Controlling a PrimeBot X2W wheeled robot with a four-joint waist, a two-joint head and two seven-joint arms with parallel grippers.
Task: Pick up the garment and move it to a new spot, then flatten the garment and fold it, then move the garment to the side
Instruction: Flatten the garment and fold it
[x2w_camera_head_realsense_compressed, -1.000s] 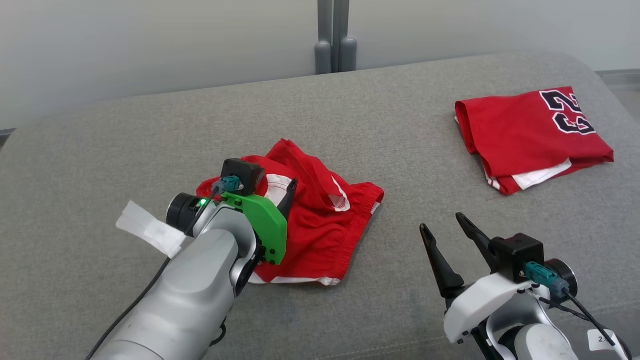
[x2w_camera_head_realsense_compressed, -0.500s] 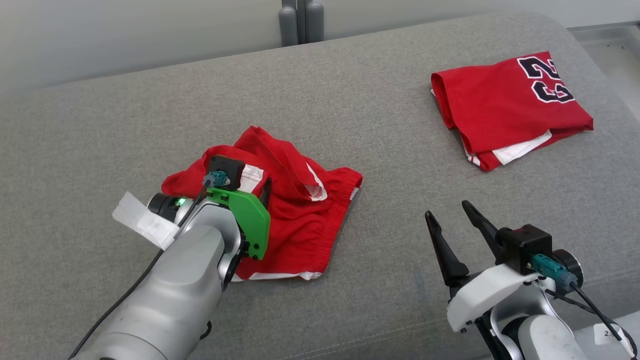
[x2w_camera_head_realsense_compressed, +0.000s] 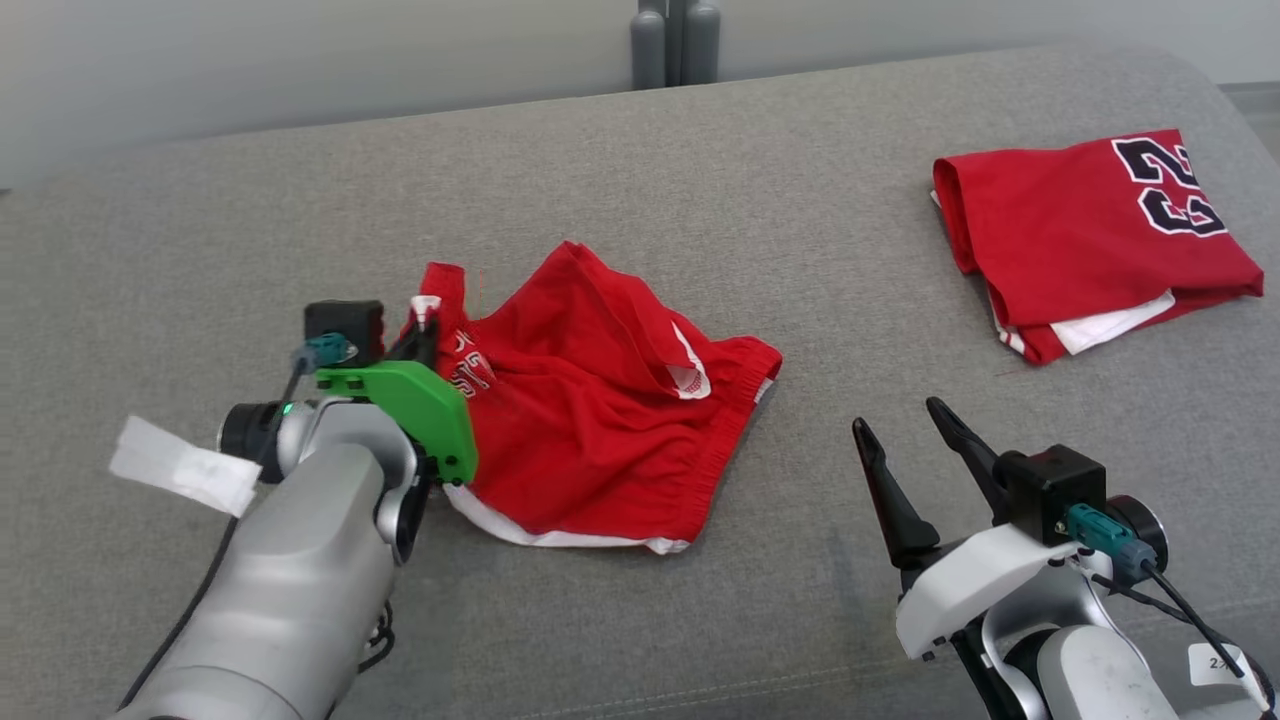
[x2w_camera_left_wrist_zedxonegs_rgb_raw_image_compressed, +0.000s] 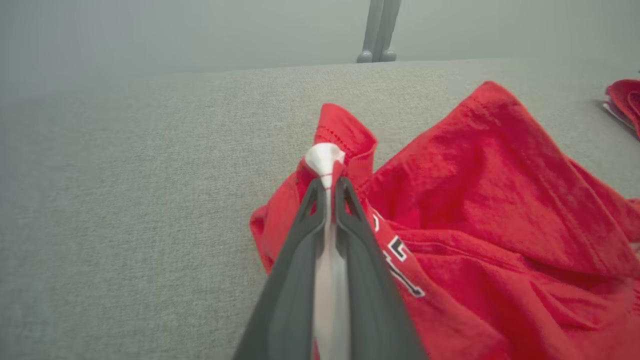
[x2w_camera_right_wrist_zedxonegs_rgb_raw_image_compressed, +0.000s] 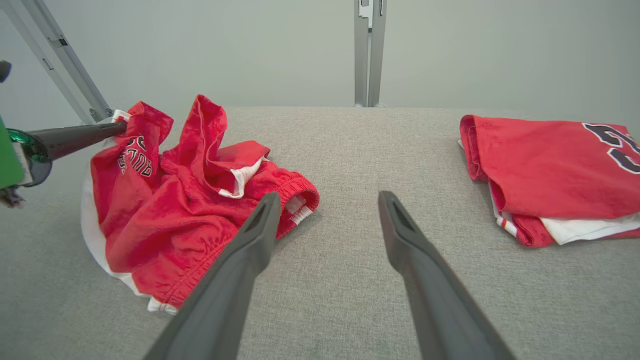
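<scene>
Left gripper (x2w_camera_left_wrist_zedxonegs_rgb_raw_image_compressed: 327, 185) is clamped on a hem corner of the shorts (x2w_camera_head_realsense_compressed: 600, 420), heaped on the cushion (x2w_camera_head_realsense_compressed: 200, 220), left of middle. A slip is risked: little cloth is pinched, and the heap's drag could pull it free. That pinch is shown close by the left wrist view; the raised folds are seen from the right wrist view. Right gripper (x2w_camera_head_realsense_compressed: 897, 415) is held spread, empty, by the front edge; a jersey (x2w_camera_head_realsense_compressed: 1090, 230) is laid near the far right corner.

The folded red jersey (x2w_camera_head_realsense_compressed: 1090, 240) shows seemingly 23; lettering on the garment (x2w_camera_head_realsense_compressed: 590, 420) is unreadable.
</scene>
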